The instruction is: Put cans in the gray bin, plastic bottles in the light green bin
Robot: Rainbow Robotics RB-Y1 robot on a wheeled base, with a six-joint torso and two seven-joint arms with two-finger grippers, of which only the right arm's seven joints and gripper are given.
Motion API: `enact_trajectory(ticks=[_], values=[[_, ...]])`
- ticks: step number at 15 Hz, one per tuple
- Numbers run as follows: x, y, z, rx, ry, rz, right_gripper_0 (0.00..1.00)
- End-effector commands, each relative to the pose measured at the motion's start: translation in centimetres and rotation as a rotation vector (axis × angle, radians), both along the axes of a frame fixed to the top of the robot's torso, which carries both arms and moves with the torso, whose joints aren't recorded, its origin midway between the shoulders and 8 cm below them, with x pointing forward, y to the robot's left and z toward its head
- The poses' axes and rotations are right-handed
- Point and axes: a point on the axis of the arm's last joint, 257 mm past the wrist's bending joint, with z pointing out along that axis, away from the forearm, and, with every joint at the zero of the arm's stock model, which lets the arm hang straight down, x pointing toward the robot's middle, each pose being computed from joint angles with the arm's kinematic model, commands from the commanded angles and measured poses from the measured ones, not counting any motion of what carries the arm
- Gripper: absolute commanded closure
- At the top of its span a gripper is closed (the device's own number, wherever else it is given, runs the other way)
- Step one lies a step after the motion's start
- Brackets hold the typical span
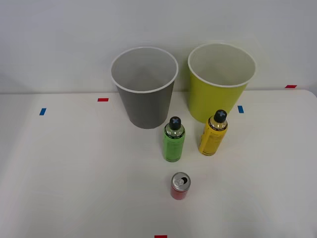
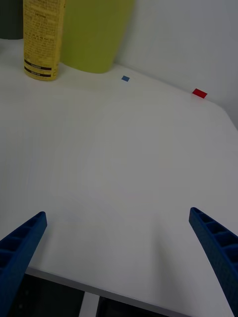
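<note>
My blue ribbed tool point(image 2: 119, 262) hangs wide open and empty over the white worktop point(image 2: 129, 163), facing the yellow-labelled plastic bottle point(image 2: 43, 39) to approach it.

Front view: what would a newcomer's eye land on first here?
Two tall bins at the table's far edge: the gray bin left, the light green bin right. In front stand a green-labelled bottle and a yellow-labelled bottle; the red can stands nearest. The right gripper is open over bare table.

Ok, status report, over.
Right gripper open, holding nothing. Can and both bottles upright on table, bins empty. Nothing in the way.
</note>
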Motion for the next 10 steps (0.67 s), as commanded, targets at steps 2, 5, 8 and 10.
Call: enact_trajectory(ticks=[2, 5, 8, 10], values=[[0.00, 0.00, 0.00, 0.000, 0.000, 0.000, 0.00], [0.00, 0.00, 0.00, 0.000, 0.000, 0.000, 0.00], [0.00, 0.00, 0.00, 0.000, 0.000, 0.000, 0.00], [0.00, 0.00, 0.00, 0.000, 0.000, 0.000, 0.00]])
